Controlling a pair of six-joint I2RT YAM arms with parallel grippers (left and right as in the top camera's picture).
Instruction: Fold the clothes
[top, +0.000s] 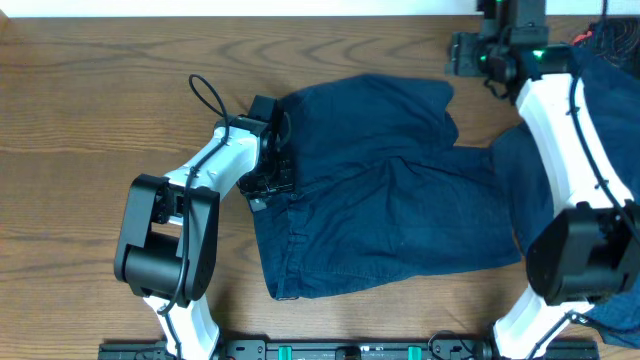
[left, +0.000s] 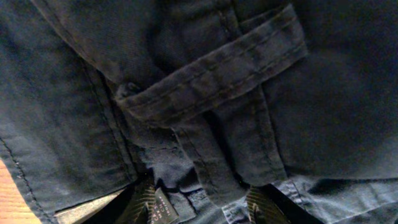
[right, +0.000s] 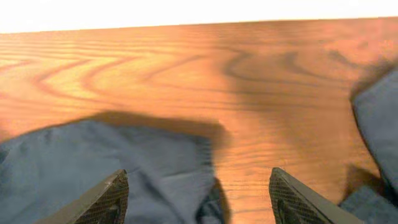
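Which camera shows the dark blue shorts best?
Overhead: it takes in nearly the whole shorts, waistband and both legs, spread out. The left wrist view shows only a close-up of seams and a belt loop. The right wrist view catches just a corner of the cloth.

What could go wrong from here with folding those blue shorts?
1. The left tool is still part open on the shorts at the waistband by a belt loop; a pull might slip off or drag them instead of folding.
2. The right tool hangs open over a leg's edge and may catch little cloth.
3. Another garment lies beneath the right arm and could get snagged.
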